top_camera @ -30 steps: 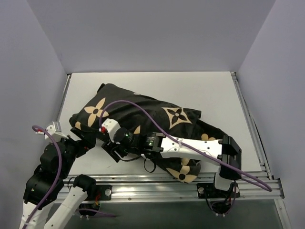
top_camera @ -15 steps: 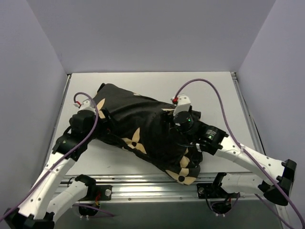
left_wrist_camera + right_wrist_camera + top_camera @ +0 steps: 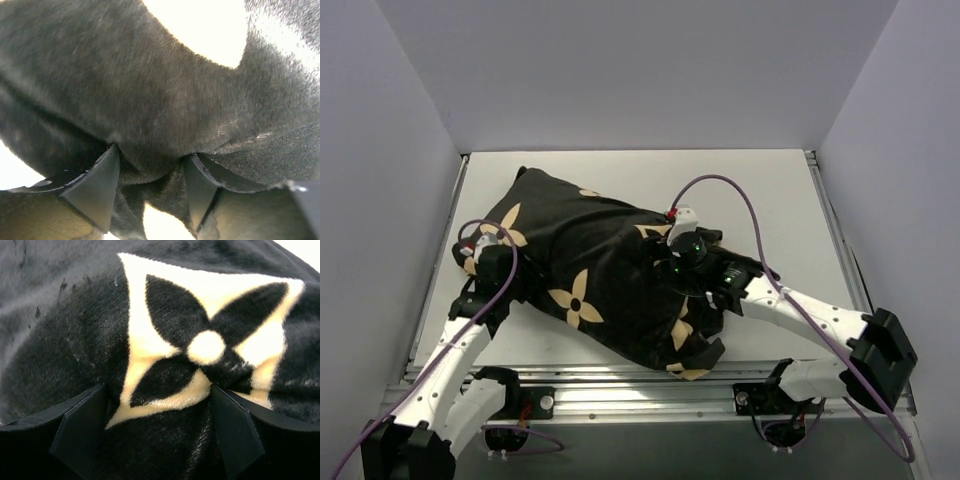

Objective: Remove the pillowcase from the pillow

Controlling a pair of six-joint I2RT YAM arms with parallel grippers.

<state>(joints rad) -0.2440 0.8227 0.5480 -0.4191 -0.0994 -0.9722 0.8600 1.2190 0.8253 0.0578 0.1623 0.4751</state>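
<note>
The black pillowcase (image 3: 590, 275) with tan flowers lies in a lump in the middle of the tabletop (image 3: 770, 190). The left hand (image 3: 150, 187) pinches a fold at its left end. The right hand (image 3: 157, 430) presses on its right side with fabric between the fingers.

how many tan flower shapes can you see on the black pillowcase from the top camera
3 clear flowers on the pillowcase: one at its far-left corner, one mid-front, one near the front-right end. Partial tan marks elsewhere; more may be hidden underneath.
</note>
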